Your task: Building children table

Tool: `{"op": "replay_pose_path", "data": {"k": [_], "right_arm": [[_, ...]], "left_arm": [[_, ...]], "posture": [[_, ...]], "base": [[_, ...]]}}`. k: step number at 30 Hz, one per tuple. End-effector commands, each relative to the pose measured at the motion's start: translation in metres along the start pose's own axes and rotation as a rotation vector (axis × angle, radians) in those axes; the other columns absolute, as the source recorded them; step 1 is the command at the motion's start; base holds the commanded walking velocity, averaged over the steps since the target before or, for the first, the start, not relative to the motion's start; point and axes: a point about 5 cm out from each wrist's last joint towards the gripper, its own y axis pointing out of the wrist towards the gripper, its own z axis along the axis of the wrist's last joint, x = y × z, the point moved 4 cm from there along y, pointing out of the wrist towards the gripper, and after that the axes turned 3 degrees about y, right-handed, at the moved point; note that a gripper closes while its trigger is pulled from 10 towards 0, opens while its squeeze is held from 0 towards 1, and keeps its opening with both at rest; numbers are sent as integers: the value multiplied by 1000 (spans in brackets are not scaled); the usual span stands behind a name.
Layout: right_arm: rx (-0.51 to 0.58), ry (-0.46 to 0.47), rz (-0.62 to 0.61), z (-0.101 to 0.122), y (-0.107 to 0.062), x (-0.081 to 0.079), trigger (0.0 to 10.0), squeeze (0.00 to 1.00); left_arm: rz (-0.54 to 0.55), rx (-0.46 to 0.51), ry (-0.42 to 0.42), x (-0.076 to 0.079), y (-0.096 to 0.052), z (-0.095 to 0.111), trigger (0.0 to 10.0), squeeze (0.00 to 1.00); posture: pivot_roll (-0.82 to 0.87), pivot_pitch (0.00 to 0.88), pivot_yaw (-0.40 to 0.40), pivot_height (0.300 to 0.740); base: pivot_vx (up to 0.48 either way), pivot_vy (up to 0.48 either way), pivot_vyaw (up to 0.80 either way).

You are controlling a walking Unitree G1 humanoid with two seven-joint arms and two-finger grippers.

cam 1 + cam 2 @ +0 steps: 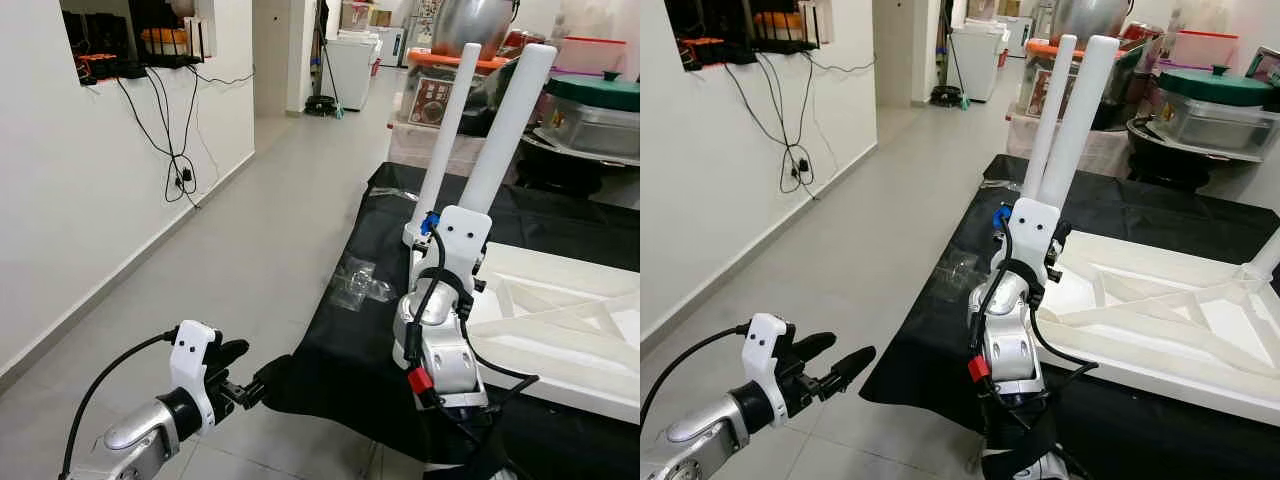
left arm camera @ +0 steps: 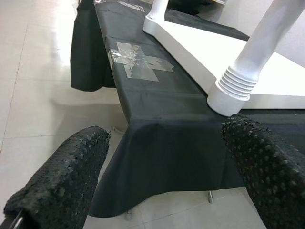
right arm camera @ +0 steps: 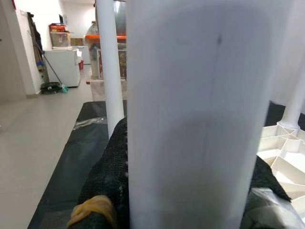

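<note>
Left eye view shows the right gripper (image 1: 452, 232) clamped on a white table leg (image 1: 507, 128), upright at the near corner of the upside-down white tabletop (image 1: 560, 330). A second leg (image 1: 449, 130) stands just behind it. The tabletop lies on a black cloth (image 1: 340, 350) beside clear tape. The left gripper (image 1: 840, 370) hovers a little above table height, fingers apart. Cables (image 1: 175, 150) hang down the wall.

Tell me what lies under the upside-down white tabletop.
The white tabletop lies on a black cloth that hangs over the edge, with clear tape stuck beside it. A thin metal foot shows below the hem; the cloth covers whatever supports it.
</note>
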Motion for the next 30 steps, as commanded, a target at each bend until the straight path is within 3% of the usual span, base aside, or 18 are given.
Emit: {"op": "replay_pose_path", "data": {"k": [1,12,18,30], "right_arm": [[-255,-93,-82,-67,-1,33,10000,0],[-273,-57,-28,-63,1,28,10000,0],[-208,-68,13,-47,6,24,10000,0],[-196,-26,11,-42,5,24,10000,0]], "left_arm": [[-2,-9,11,-1,1,-2,10000,0],[-4,-12,12,-2,1,-3,10000,0],[-6,-11,12,-2,2,-3,10000,0],[-8,-12,13,-2,2,-3,10000,0]], "posture": [[63,0,-62,740],[61,0,-59,740],[59,0,-57,740],[58,0,-54,740]], "base": [[0,0,0],[0,0,0],[0,0,0],[0,0,0]]}}
